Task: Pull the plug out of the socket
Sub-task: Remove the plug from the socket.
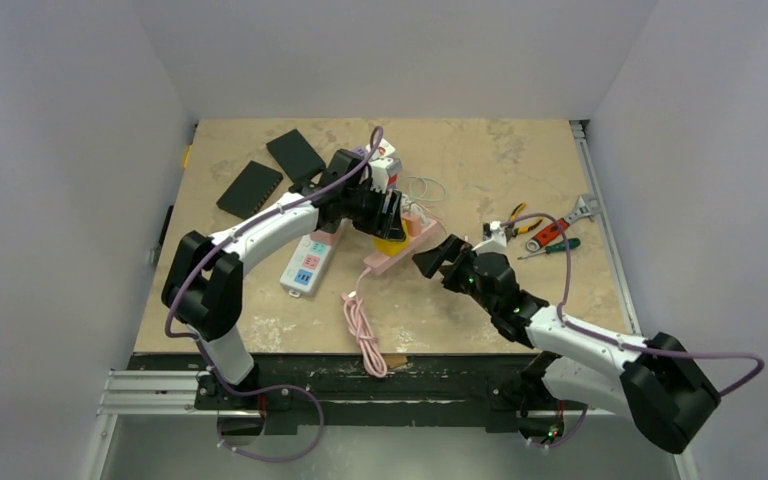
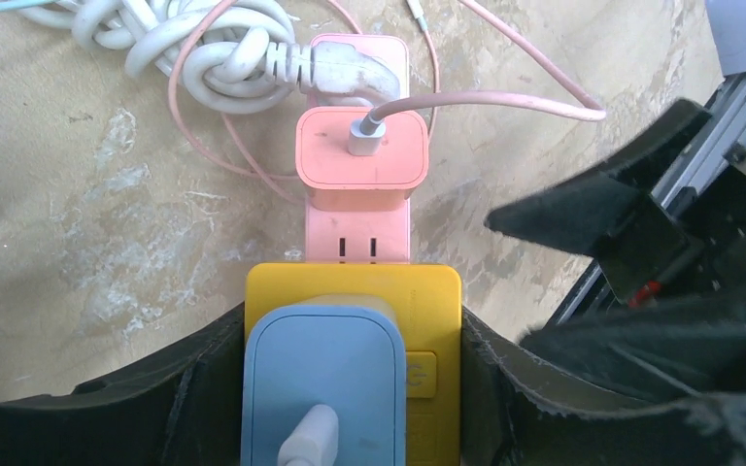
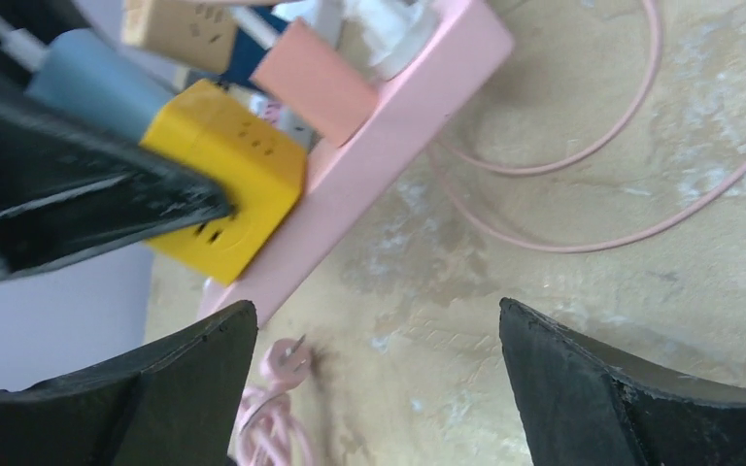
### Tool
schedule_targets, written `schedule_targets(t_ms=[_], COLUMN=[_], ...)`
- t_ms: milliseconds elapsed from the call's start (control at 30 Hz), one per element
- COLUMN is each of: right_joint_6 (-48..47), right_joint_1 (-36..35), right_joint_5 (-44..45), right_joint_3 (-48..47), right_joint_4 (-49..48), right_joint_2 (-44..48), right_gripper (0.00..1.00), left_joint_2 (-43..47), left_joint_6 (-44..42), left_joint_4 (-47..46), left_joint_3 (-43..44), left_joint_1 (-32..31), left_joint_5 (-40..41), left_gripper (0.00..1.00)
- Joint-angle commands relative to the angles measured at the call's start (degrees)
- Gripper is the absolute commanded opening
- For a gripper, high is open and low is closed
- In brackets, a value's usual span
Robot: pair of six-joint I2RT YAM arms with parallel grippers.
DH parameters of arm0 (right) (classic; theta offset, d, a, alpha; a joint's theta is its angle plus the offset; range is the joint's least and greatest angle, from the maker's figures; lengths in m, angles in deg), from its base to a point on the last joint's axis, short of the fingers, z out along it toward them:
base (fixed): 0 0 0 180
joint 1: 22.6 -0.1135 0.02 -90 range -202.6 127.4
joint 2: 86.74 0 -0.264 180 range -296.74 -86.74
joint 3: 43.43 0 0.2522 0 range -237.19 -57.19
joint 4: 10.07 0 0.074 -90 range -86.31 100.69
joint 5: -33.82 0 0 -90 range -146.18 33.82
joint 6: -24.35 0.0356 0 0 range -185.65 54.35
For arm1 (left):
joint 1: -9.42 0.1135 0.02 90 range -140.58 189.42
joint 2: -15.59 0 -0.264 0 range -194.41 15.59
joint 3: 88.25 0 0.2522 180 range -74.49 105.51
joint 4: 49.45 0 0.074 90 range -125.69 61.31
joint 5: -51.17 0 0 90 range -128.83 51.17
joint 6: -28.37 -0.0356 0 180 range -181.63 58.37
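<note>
Top view, left tool: the left tool [image 1: 390,232] is closed around the yellow plug [image 1: 392,243], which stands on the pink strip [image 1: 380,262] in the middle of the counter [image 1: 460,310].
Top view, right tool: the right tool [image 1: 436,256] hangs just beside the strip's right end with its jaws spread and nothing in them.
Top view, surroundings: a pink cable [image 1: 362,330] runs from the strip towards the near edge. A white strip [image 1: 305,265] lies to the left and hand tools [image 1: 550,228] to the right.
Left wrist view, grip: black fingers [image 2: 185,408] press on both sides of the yellow plug [image 2: 437,311]. A blue charger [image 2: 321,379] sits in its top.
Left wrist view, strip: past the plug the strip [image 2: 357,238] shows two bare slots, then a pink charger [image 2: 361,155].
Right wrist view, tool: two fingers [image 3: 185,388] stand wide apart over bare counter, gripping nothing.
Right wrist view, plug: the yellow plug [image 3: 228,175] rests against the strip [image 3: 389,126], with no gap or prongs showing.
Right wrist view, cable end: a small pink cable plug [image 3: 287,357] lies loose on the counter.
Done: the plug is gripped.
Left: the pull itself, as the plug looks seated. Nothing holds the strip, so it may lift too.
</note>
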Motion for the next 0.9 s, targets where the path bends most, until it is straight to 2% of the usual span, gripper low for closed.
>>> schedule_targets(t_ms=[0,167,400,600,767,867], right_joint_6=[-0.3,-0.3,3.5,4.4,5.5,5.8], right_joint_1=[-3.8,-8.9,-9.4,-9.6,-9.7,-9.7], right_joint_5=[-0.2,0.8,-0.6,-4.1,-5.5,-4.2], right_joint_3=[1.4,0.0,-5.2,-8.7,-8.2,-9.6], right_joint_4=[1.5,-4.9,-16.8,-24.9,-26.8,-23.2], right_joint_2=[5.7,0.9,-12.0,-18.3,-19.1,-20.0], right_gripper=[0.96,0.98,0.97,0.93,0.91,0.91], left_joint_2=[5.3,5.2,5.5,5.7,5.1,4.6], left_joint_6=[4.4,9.1,12.0,13.2,13.4,14.7], left_joint_4=[-8.4,-9.8,-9.5,-10.9,-12.0,-12.2], left_joint_3=[2.1,0.8,0.3,-2.0,-2.4,-1.8], left_joint_1=[-0.1,-0.2,-0.2,-0.3,-0.3,-0.2], left_joint_5=[-2.4,0.1,2.0,2.0,1.8,0.9], left_gripper=[0.0,0.0,0.0,0.0,0.0,0.0])
